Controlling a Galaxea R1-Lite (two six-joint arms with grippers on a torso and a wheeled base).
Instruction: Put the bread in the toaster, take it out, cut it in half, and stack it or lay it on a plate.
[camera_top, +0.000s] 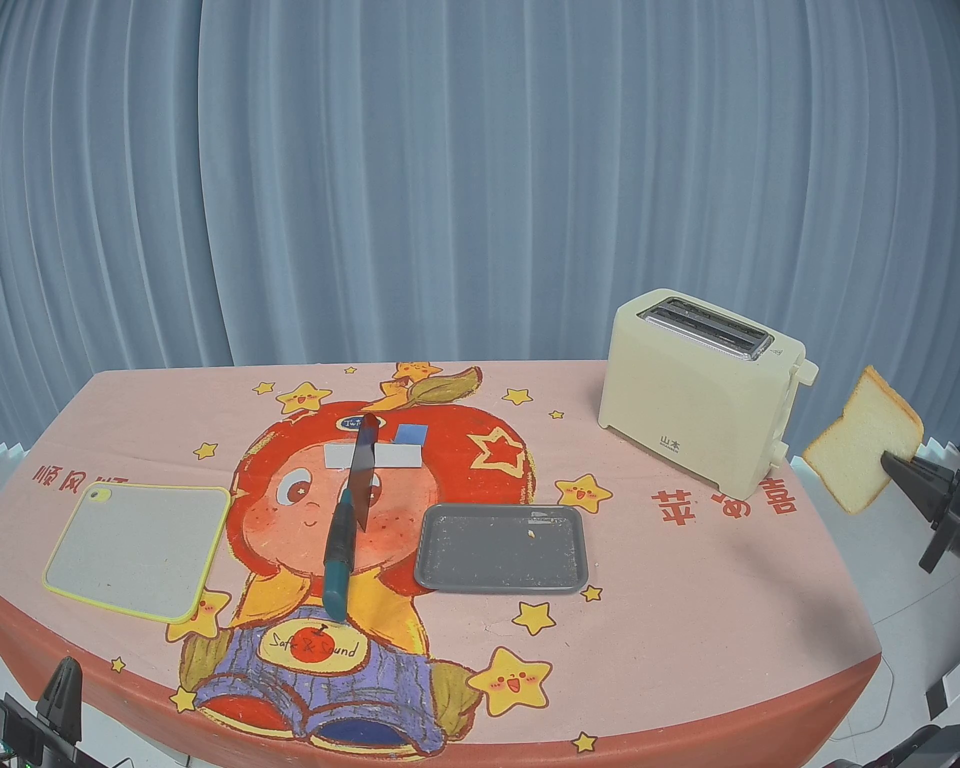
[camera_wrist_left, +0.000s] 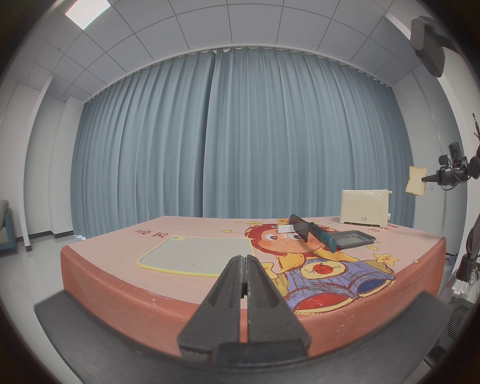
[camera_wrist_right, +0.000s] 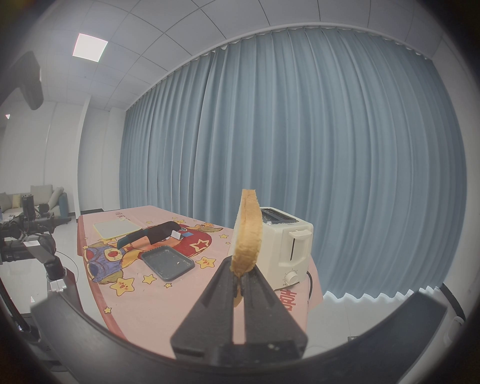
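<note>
A slice of bread (camera_top: 864, 438) hangs in the air off the table's right edge, to the right of the toaster, held upright by my right gripper (camera_top: 888, 460), which is shut on its lower edge; it appears edge-on as the bread (camera_wrist_right: 247, 232) between the fingers of my right gripper (camera_wrist_right: 239, 274). The cream toaster (camera_top: 702, 388) stands at the table's back right with empty slots. A knife (camera_top: 348, 516) with a teal handle rests on a white stand mid-table. The grey plate (camera_top: 502, 548) lies beside it. My left gripper (camera_wrist_left: 245, 264) is shut and empty, just off and above the table's front left edge.
A white cutting board (camera_top: 138, 548) with a yellow-green rim lies at the table's left. A cartoon-printed pink cloth (camera_top: 700, 610) covers the table. Blue curtains hang behind. Bare cloth lies between the plate and the toaster.
</note>
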